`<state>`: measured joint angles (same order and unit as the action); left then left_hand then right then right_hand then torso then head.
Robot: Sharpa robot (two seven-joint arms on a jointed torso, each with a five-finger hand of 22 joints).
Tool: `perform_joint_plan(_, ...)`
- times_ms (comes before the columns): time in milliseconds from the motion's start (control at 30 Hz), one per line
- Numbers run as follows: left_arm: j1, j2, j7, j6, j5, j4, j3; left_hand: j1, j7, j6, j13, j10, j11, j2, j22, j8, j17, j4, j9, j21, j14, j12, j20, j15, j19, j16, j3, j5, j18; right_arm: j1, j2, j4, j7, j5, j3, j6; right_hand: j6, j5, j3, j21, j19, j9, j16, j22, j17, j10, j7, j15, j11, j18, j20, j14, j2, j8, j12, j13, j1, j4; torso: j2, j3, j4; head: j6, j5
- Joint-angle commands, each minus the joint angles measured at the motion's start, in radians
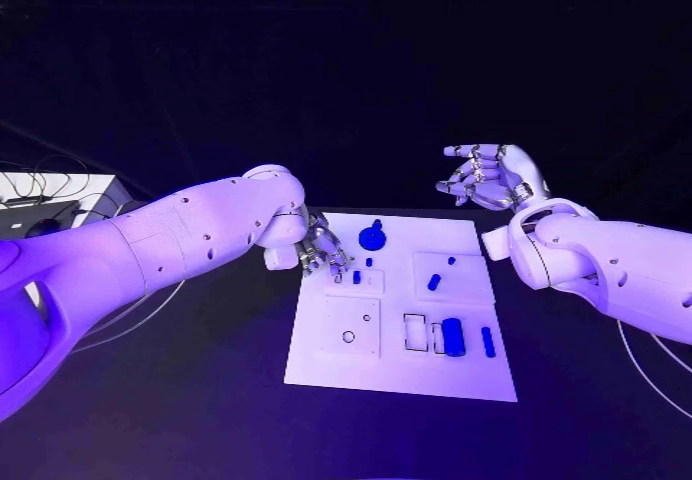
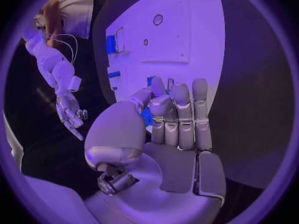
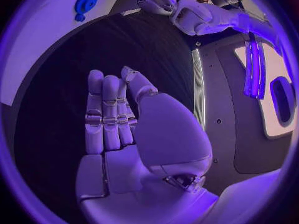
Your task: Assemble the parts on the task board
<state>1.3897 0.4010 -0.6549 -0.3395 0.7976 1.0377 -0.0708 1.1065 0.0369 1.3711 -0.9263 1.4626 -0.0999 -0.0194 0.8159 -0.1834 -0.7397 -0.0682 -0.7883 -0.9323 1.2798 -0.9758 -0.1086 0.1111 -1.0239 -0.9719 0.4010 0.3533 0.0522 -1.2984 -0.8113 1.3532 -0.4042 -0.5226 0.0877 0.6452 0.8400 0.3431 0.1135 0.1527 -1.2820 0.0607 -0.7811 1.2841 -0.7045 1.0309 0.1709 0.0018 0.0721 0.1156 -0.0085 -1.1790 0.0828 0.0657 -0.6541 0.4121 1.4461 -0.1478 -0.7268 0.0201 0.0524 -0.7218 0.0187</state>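
Hovering over the task board (image 1: 325,360), left robot hand (image 1: 323,248) (grip unclear); right robot hand (image 1: 490,176) empty, spread.

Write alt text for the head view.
A white rectangular task board lies on a black table with small blue parts on it. The silver left hand reaches over its far left corner beside a round blue disc; the silver right hand hovers empty beyond the board.

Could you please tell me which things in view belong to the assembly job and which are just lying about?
Belonging to the job:
- task board
- round blue part
- blue cylinder
- slim blue bar
- left hand, over the board's far left edge

Lying about:
- white box with cables, far left of the table
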Motion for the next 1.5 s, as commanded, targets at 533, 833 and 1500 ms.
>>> perform_joint_plan(533, 0.000, 0.003, 0.028, -0.099, 0.050, -0.029, 0.007, 0.031, 0.023, 0.008, -0.003, 0.015, -0.004, -0.013, 0.007, -0.016, -0.008, -0.020, 0.008, -0.012, -0.009, 0.004, 0.020, -0.006, 0.015, -0.007, 0.032, -0.003, 0.013, 0.000, -0.001, 0.007, -0.003, -0.025, -0.001, -0.024, 0.011, 0.004, 0.001, -0.006, 0.007, 0.001, 0.005, 0.004, -0.002, -0.008, 0.021, 0.003, 0.004, 0.008, -0.003, 0.008, -0.010, 0.003, -0.007, -0.002, 0.003, -0.007, -0.001, 0.0005, -0.0008, -0.005, -0.002)
perform_joint_plan(833, 0.000, 0.045, 0.049, -0.016, 0.012, 0.005, 0.018, -0.021, 0.017, -0.034, 0.106, -0.031, 0.000, -0.023, -0.012, 0.001, 0.010, 0.079, 0.021, 0.017, -0.039, 0.108, 0.012, -0.010, 0.025, 0.018, -0.126, -0.011, -0.001, 0.000, -0.003, 0.009, -0.003, -0.026, -0.001, -0.027, 0.005, 0.003, 0.001, -0.010, 0.006, 0.001, 0.003, 0.009, -0.002, -0.008, 0.021, 0.003, 0.004, 0.009, -0.003, 0.008, -0.010, 0.002, -0.010, -0.004, 0.004, -0.007, 0.000, 0.0013, 0.0000, -0.006, -0.004)
perform_joint_plan(1500, -0.006, 0.195, 0.112, 0.211, -0.010, 0.146, 0.074, 0.191, -0.101, -0.221, 0.426, -0.209, 0.098, 0.007, -0.156, 0.113, 0.189, 0.243, 0.283, 0.245, -0.206, 0.376, 0.100, -0.101, 0.095, 0.201, -0.592, -0.008, -0.006, 0.000, -0.009, 0.007, -0.003, -0.033, 0.000, -0.029, 0.002, 0.003, 0.001, -0.012, 0.005, 0.001, 0.003, 0.011, -0.002, -0.009, 0.021, 0.003, 0.004, 0.009, -0.003, 0.008, -0.010, 0.002, -0.011, -0.005, 0.004, -0.008, -0.001, 0.0004, 0.0003, -0.004, -0.002)
